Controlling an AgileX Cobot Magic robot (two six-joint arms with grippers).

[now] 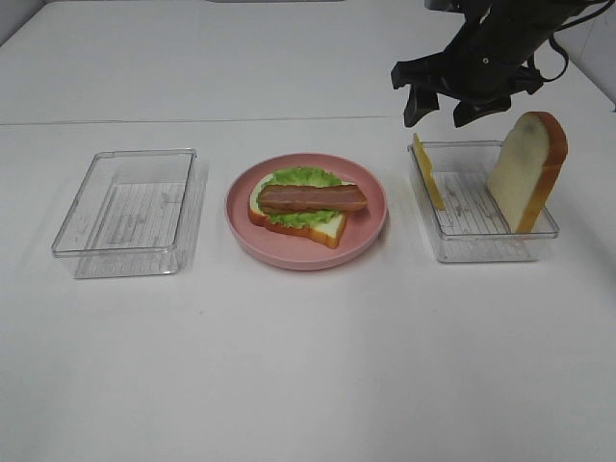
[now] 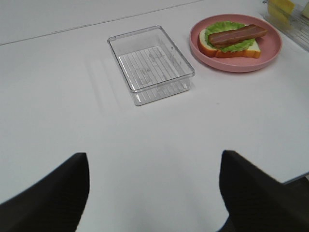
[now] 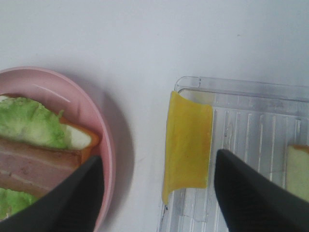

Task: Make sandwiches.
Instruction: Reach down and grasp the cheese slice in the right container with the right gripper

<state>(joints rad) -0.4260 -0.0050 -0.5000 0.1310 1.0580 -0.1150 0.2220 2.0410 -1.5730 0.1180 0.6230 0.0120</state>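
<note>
On the pink plate (image 1: 308, 260) lies a partly built sandwich: a white bread slice (image 1: 327, 229), green lettuce (image 1: 303, 178) and a bacon strip (image 1: 311, 198) on top. It also shows in the left wrist view as bacon (image 2: 239, 35) on lettuce. A yellow cheese square (image 1: 428, 171) leans on the left wall of the right tray (image 1: 481, 252), and a second bread slice (image 1: 527, 171) stands at that tray's right side. My right gripper (image 1: 441, 115) hangs open above the cheese (image 3: 188, 145), holding nothing. My left gripper (image 2: 154, 193) is open over bare table.
An empty clear tray (image 1: 130, 212) sits left of the plate and is seen as the tray (image 2: 152, 65) in the left wrist view. The white table (image 1: 308, 366) stretches in front of the plate and both trays. The left arm is outside the high view.
</note>
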